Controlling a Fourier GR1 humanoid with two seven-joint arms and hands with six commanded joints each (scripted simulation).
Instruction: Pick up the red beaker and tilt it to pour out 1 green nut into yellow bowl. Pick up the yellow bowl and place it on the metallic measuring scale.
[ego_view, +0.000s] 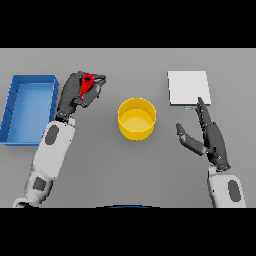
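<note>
- Nearest us, our right hand (209, 140) lies slack and released, near the scale (188, 87).
- We see the blue bin (30, 107) just beside our left arm; a swing could clip it.
- Yellow bowl (136, 117) sits centre, well apart from the beaker; tilting here would drop the nut on the table.
- Our left hand (75, 92) grasps the red beaker (86, 85), seemingly tilted already.

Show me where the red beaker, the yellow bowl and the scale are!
red beaker (86, 84), head view, its red side.
yellow bowl (136, 129), head view, front wall.
scale (188, 87), head view, middle of its plate.
</note>
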